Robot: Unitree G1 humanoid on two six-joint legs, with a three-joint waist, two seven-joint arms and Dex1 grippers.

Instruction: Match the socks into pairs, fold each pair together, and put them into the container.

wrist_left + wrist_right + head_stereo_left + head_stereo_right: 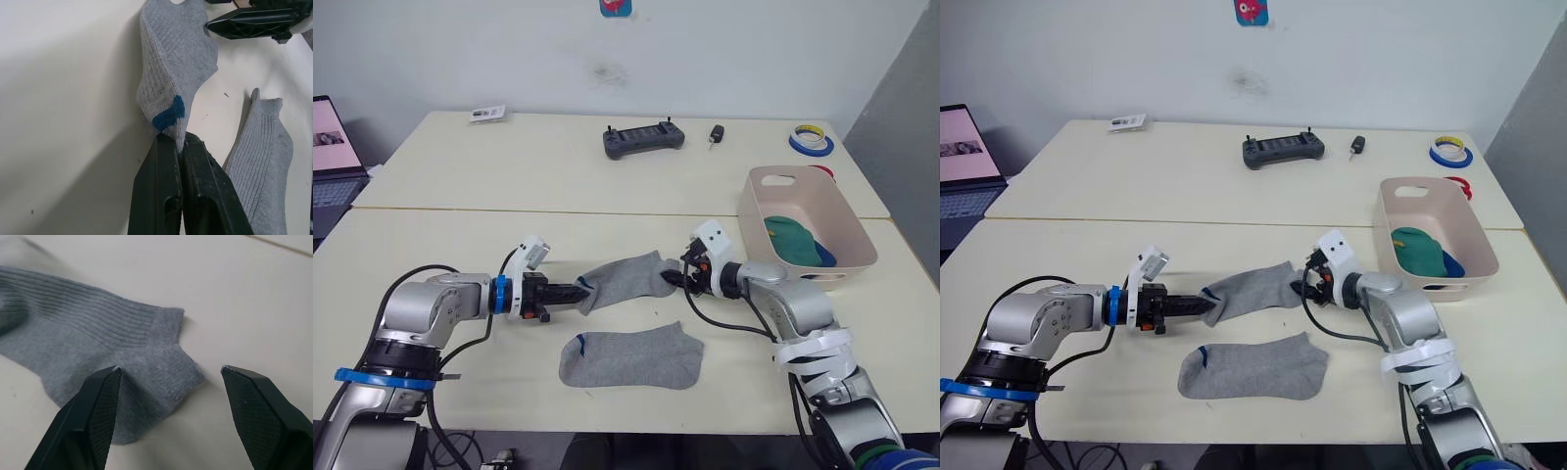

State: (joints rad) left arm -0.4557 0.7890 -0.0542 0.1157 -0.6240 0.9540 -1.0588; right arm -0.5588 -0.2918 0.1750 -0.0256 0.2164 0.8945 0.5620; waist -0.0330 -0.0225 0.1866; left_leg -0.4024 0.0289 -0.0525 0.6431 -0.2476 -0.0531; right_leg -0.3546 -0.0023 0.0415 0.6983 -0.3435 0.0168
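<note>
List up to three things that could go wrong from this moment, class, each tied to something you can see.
1. The left gripper pinches only the tip of the upper grey sock; it might slip free.
2. The right gripper is open around the sock's other end; closing could catch just the edge.
3. The lower grey sock lies near the table's front edge; dragging could push it off.

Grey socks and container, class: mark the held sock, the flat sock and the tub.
held grey sock [625, 277], left eye view, middle of its body.
flat grey sock [636, 357], left eye view, middle of its body.
container [751, 204], left eye view, its near-left wall.
</note>
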